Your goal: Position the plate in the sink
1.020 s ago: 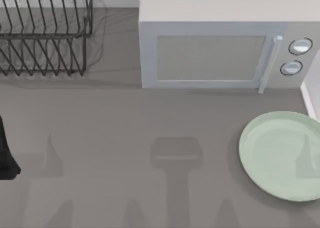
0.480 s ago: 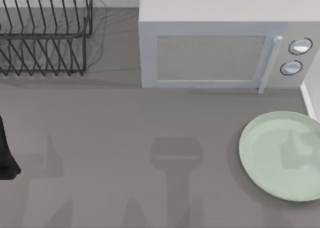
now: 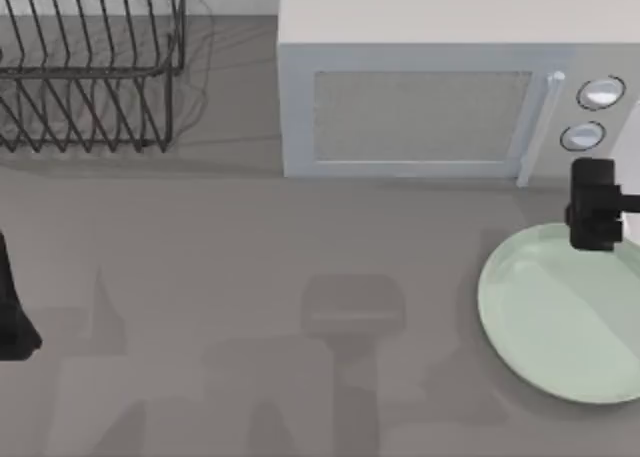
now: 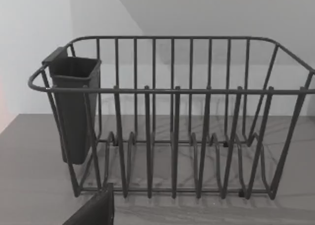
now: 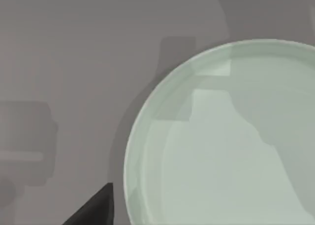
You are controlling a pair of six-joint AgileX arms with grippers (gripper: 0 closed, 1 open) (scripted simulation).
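Note:
The pale mint-green plate (image 3: pixel 560 317) lies flat on the grey counter at the right, in front of the microwave; the right wrist view looks down on the plate (image 5: pixel 226 136). My right gripper (image 3: pixel 592 207) hangs over the plate's far rim, by the microwave's lower right corner, and holds nothing. A short stretch of the sink's thin white rim (image 3: pixel 631 231) shows at the right edge, partly behind that gripper. My left gripper (image 3: pixel 12 312) is parked at the table's left edge.
A grey-white microwave (image 3: pixel 430 87) stands at the back, centre to right. A black wire dish rack (image 3: pixel 90 67) with a dark cutlery cup (image 4: pixel 74 107) stands at the back left. Open counter lies between the left arm and the plate.
My right gripper has come into the top view, now over the plate's far edge. Arm shadows on the counter have shifted. The plate and left arm have not moved.

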